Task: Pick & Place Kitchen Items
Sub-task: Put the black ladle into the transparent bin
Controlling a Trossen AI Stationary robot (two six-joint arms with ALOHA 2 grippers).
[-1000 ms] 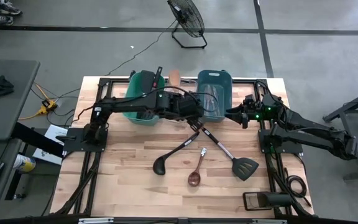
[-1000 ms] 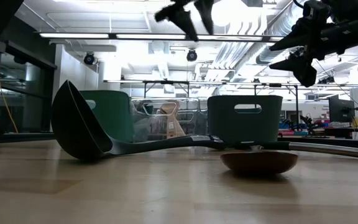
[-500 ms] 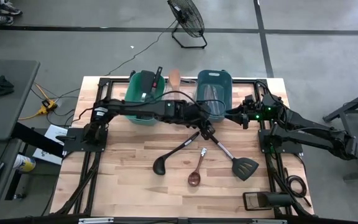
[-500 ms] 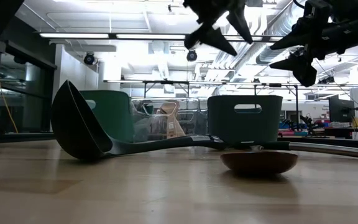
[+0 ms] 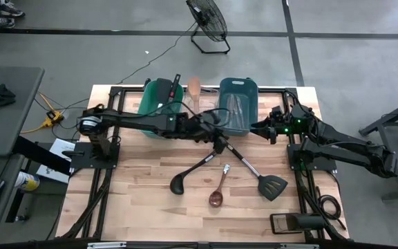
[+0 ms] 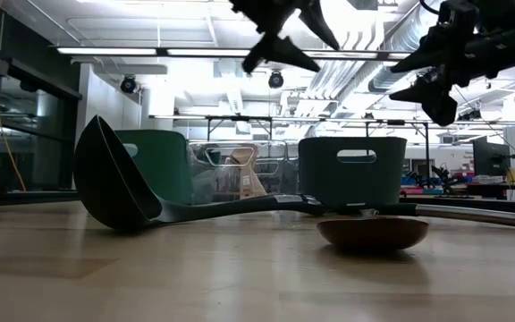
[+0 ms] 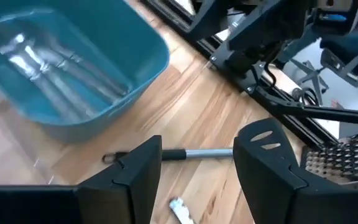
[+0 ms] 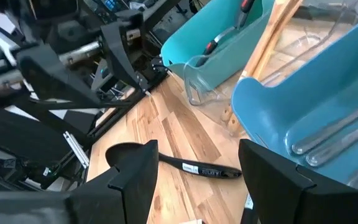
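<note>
Three utensils left loose on the pale planked wooden worktop (image 5: 137, 200): a matte black plastic ladle (image 5: 192, 171) with its deep round bowl toward 7 o'clock and its slim handle running up toward 1 o'clock; a small wooden spoon (image 5: 218, 189) just beside it, reddish-brown oval bowl at 6 o'clock; a black slotted spatula (image 5: 258, 174) with a silver metal shaft, flat slotted blade toward 4 o'clock, handle end close to the ladle's handle end near centre. At 12 o'clock, three bins in a row: a green bin (image 5: 159, 102) with a red-and-black handled tool standing in it, a clear bin (image 5: 197, 109) with a wooden utensil (image 5: 194, 88), and a blue bin (image 5: 237, 104) holding slim shiny metal cutlery (image 7: 48, 59). Left pincer (image 5: 219, 143) up in the air over the neighbouring handle ends, fingers spread apart, gripping nothing. Right pincer (image 5: 256, 127) raised at 3 o'clock beside the blue bin's corner, fingers likewise parted and empty. From table height, ladle bowl (image 6: 114, 183) tall and glossy-dark, spoon bowl (image 6: 372, 233) a low brown dish.
</note>
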